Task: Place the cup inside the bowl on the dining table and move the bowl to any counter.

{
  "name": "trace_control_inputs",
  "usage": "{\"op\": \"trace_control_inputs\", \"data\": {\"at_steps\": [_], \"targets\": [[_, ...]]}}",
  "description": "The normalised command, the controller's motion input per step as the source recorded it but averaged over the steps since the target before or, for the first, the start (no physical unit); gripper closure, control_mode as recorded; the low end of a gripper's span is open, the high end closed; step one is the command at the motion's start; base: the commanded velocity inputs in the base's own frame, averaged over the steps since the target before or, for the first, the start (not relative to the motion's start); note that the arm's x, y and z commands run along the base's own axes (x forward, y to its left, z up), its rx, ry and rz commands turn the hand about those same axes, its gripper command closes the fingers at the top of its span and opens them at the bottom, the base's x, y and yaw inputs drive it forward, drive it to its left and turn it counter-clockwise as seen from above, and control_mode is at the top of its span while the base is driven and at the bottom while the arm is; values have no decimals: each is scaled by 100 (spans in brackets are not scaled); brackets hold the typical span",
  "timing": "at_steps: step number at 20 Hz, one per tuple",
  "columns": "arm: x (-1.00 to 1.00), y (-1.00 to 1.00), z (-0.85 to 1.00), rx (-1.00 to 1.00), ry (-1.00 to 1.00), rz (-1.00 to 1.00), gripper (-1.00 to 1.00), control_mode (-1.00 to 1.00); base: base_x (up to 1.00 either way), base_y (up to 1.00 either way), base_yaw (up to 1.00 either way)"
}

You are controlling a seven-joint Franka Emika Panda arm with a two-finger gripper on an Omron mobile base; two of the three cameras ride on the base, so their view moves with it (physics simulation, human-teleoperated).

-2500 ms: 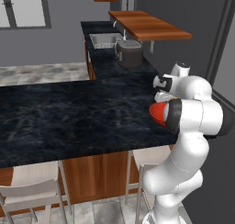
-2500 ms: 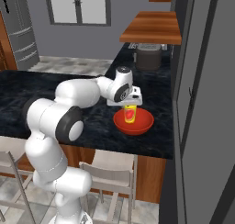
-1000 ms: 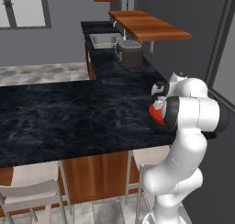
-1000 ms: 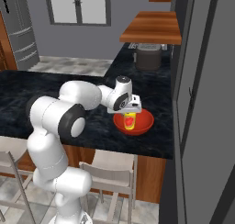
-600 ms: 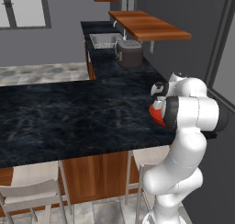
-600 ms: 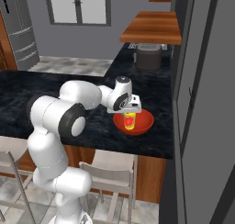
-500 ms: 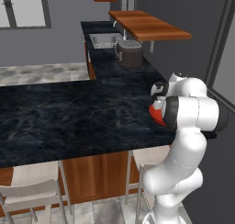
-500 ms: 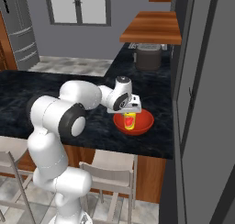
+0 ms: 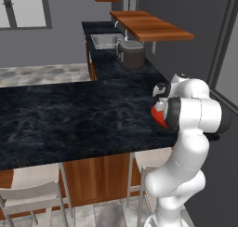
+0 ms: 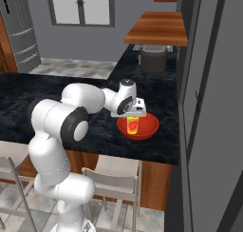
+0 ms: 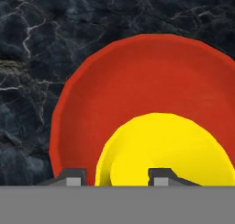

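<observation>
**Cup sits in bowl, gripper low over it**

Cup (image 10: 134, 125) stands upright inside the red bowl (image 10: 148, 127), red mark facing the right base camera. In the hand view the cup (image 11: 170, 147) sits in the near half of the bowl (image 11: 92, 94), one fingertip (image 11: 158, 176) over its opening, the other outside its left wall. Gripper (image 10: 133, 114) straddles the cup's rim from above; whether the pads press the wall or have let go I cannot tell.

Versus a second ago: cup, bowl and arm sit in the same spots in both base views, no visible shift. Against the oldest frames the hand has come down, and the cup with it, from above the bowl to inside it.

Bowl rests on the dining table (image 9: 69, 123) near its right end, close to the near edge, with a strip of bare top on each side. Left of the bowl the black top runs long and bare. Farther back, the counter (image 9: 139, 77) carries a dark grey pot (image 9: 131, 54) under a wooden shelf (image 9: 148, 26); bare stone between pot and table. Pale stools (image 9: 35, 193) tuck under the near edge.
</observation>
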Motion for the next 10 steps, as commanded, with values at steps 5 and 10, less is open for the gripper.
{"op": "trace_control_inputs", "data": {"at_steps": [5, 10], "targets": [[0, 0, 1, 0, 0, 0, -100, -100, 0, 0, 0], [-7, 0, 21, 0, 0, 0, -100, -100, 0, 0, 0]]}}
